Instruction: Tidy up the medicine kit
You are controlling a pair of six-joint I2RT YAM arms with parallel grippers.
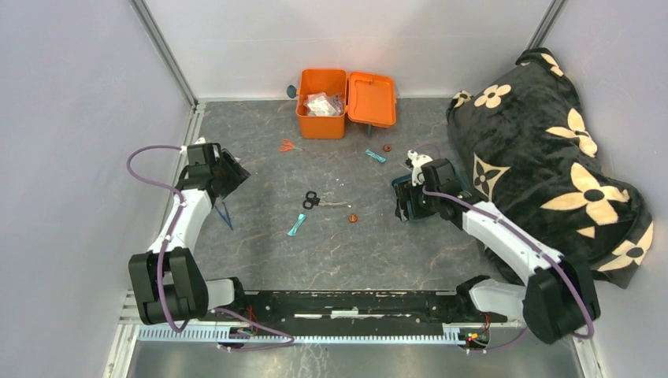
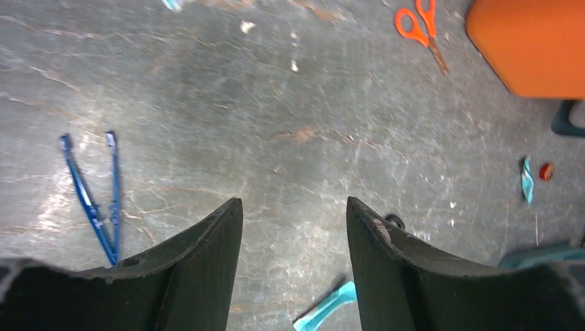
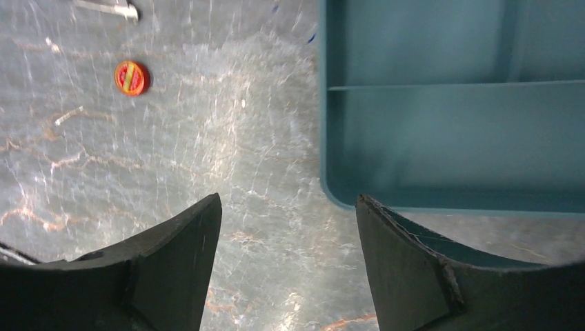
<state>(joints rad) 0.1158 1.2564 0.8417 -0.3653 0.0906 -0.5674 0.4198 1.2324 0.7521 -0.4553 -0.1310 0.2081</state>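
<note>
Grey marbled tabletop (image 1: 260, 252) fills the floor between pale walls. At its right edge lies a heaped black blanket (image 1: 543, 157) printed with beige flowers and a monogram. The medicine kit (image 1: 323, 110) sits at the back centre with its lid open and packets inside. The right gripper (image 3: 288, 198) hangs over a corner of a teal tray (image 3: 448, 103), fingers apart and empty. The left gripper (image 2: 293, 201) is also spread with nothing held, near blue tweezers (image 2: 96, 196), orange scissors (image 2: 421, 27) and a red cap (image 3: 131, 77).
</note>
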